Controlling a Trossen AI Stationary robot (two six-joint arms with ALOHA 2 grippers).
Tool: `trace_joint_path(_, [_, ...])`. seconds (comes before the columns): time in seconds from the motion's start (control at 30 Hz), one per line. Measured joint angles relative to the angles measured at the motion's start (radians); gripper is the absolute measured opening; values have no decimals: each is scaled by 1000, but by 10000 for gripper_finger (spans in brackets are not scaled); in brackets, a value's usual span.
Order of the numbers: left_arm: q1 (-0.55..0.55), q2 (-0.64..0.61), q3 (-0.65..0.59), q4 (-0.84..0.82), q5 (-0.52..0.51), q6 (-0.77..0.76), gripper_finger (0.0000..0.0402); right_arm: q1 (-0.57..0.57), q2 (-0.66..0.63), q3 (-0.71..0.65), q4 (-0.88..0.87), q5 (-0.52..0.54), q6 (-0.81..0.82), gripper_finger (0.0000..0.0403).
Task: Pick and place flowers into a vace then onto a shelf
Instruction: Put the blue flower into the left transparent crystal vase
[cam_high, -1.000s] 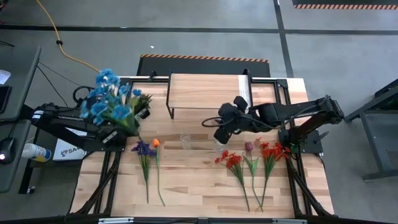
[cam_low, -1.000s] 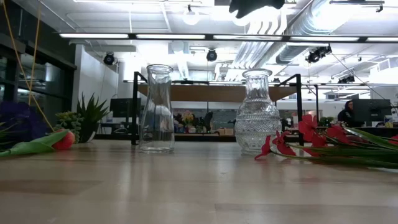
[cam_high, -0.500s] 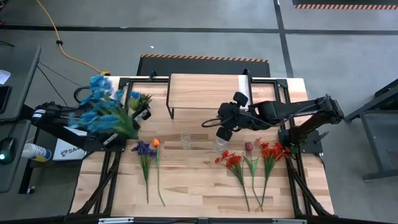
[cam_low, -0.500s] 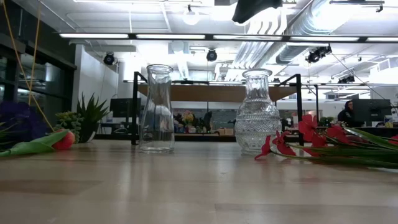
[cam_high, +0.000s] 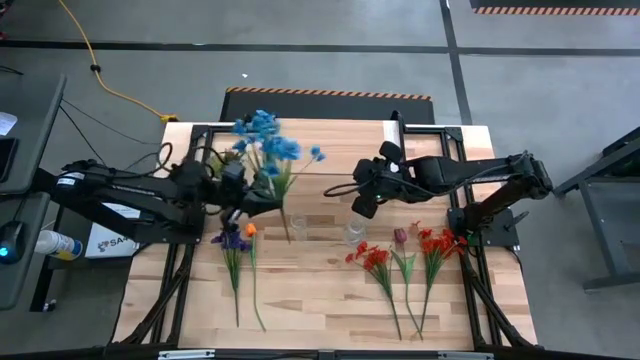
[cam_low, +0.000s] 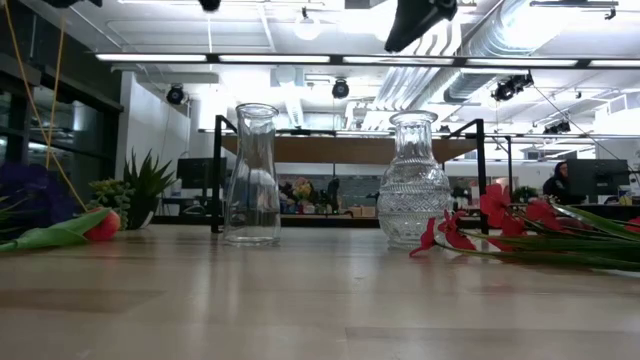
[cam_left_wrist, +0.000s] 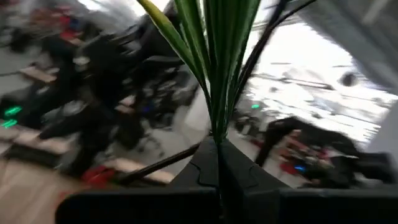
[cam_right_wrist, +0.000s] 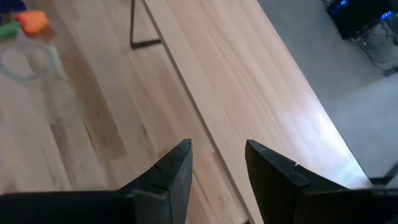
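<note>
My left gripper (cam_high: 252, 203) is shut on a bunch of blue flowers (cam_high: 264, 138), held above the table's middle left. The blooms hang over the left end of the shelf (cam_high: 340, 150). A thin stem end (cam_high: 288, 232) reaches down beside the plain clear vase (cam_high: 298, 228). The patterned vase (cam_low: 414, 180) stands to its right. My right gripper (cam_high: 360, 203) hovers open above the patterned vase with nothing between its fingers (cam_right_wrist: 177, 171). Purple and orange flowers (cam_high: 236, 240) and red and maroon flowers (cam_high: 400, 252) lie flat on the table. My left gripper pinches the bunch's green stems (cam_left_wrist: 217, 121) between its two shut fingers (cam_left_wrist: 208, 165). The fingers come roughly level from the table's left. The stems and leaves run on past the fingertips. The bunch is lifted clear of the table, blooms leaning toward the far edge.
The shelf's black legs (cam_high: 275, 180) stand just behind the vases. A small green spiky plant (cam_low: 140, 190) stands at the far left. Bare wood lies along the table's near edge (cam_high: 320, 320).
My left gripper has swung toward the table's right with the blue flowers, from over the left edge to beside the clear vase, and has turned. The blooms now hang over the shelf's left end. My right gripper has stayed open, shifting slightly.
</note>
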Motion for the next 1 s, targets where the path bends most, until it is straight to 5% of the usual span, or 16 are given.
trace_joint_path(0.6, [-10,0,0,-203,-419,91,27,0,0,0,-423,130,229,140])
trace_joint_path(1.0, [-291,0,0,-216,-802,205,27,0,1,0,-481,131,296,140])
